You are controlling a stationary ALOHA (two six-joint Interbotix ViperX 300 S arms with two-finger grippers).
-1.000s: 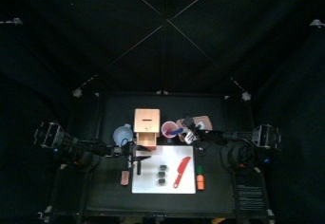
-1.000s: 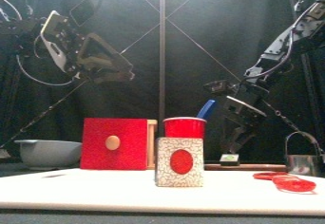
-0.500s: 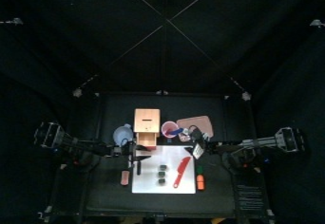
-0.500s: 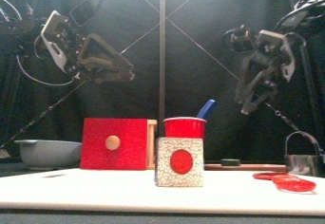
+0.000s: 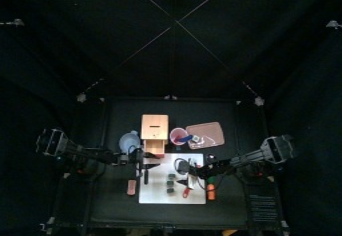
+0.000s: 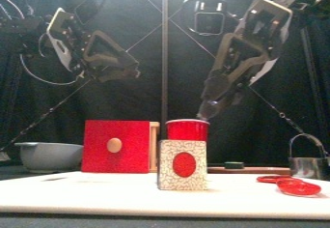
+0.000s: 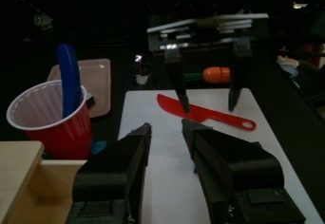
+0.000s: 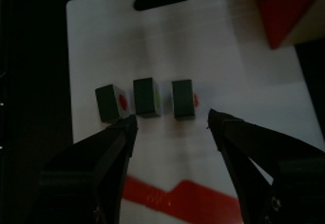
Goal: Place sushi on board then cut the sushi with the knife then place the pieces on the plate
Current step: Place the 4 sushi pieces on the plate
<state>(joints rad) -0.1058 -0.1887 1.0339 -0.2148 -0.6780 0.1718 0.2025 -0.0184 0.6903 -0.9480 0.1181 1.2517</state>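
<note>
Three dark green sushi pieces (image 8: 144, 97) stand in a row on the white cutting board (image 5: 182, 198), also seen in the top view as sushi pieces (image 5: 168, 191). A red knife (image 7: 203, 114) lies on the board beside them. My right gripper (image 8: 172, 133) hangs open above the pieces, holding nothing; from the left wrist it shows as the right gripper (image 7: 207, 68). At the board's left back corner my left gripper (image 7: 169, 142) hovers open and empty. The pink tray (image 5: 205, 135) sits at the back. A blue knife (image 6: 206, 108) stands in the red cup (image 6: 188, 130).
The wooden box (image 5: 155, 130) with its red drawer front (image 6: 120, 146) stands behind the board, and a blue-grey bowl (image 6: 45, 155) is to its left. A small metal pail (image 6: 306, 159) is at the right. An orange toy (image 7: 218, 74) lies by the board's right edge.
My right arm has lifted from the back right of the table and swung in over the board, above the sushi pieces. The left arm has stayed put.
</note>
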